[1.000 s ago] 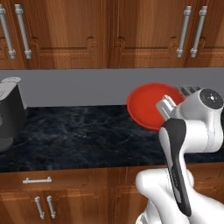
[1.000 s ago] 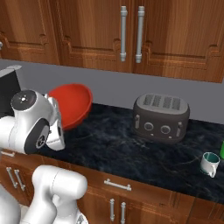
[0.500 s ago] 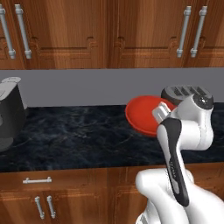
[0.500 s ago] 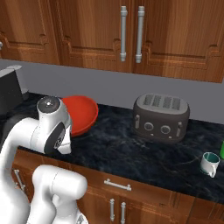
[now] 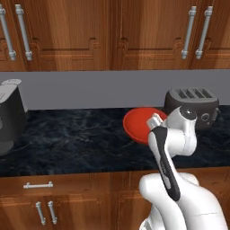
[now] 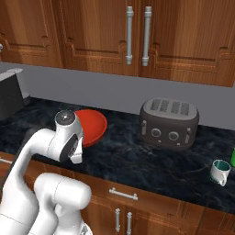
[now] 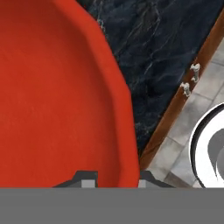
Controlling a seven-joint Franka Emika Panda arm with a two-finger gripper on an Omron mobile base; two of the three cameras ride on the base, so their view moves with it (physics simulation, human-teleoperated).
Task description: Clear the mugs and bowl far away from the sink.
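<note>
- While the base views hide the gripper behind the wrist, the hand view shows its fingertips still open around the red bowl's rim.
- Right base view adds a mug (far right) on the dark marble counter, beyond the toaster; wooden cabinets above.

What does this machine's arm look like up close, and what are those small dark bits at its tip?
The arm is built of smooth, rounded, glossy white shells with dark bands at the joints and a round dark cap on one joint. No loose cables show. The end effector ends in two small, dark, blocky fingertips.
</note>
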